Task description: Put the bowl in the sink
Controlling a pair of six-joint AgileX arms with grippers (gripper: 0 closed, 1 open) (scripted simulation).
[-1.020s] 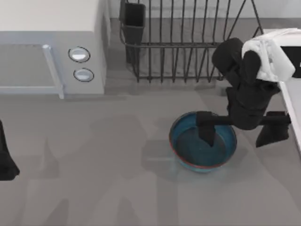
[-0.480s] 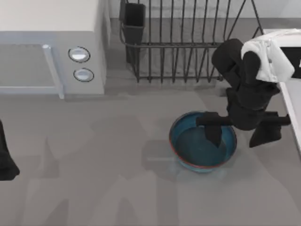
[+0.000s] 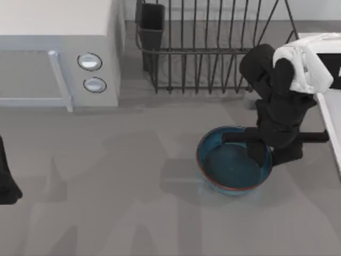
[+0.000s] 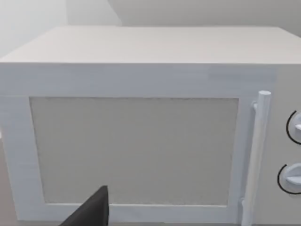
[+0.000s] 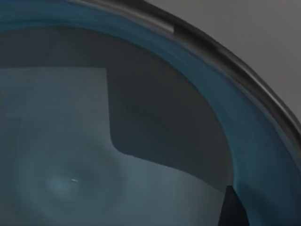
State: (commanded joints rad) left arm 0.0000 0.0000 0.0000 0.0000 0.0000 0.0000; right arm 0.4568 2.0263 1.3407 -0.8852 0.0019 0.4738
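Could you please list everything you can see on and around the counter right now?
Bowl: one, blue with a reddish-brown rim, on the counter's right half, in front of the dish rack.
Sink: one, white rim, at the top view's right edge.
Dish rack: one, black wire, at the back, with a dark cup on its left end.
Microwave: one, pale grey with two round knobs, back left.
Counter: one, grey.
Right end effector: black, straddling the bowl's right rim, one finger inside.
Left arm: black, parked at the top view's left edge.
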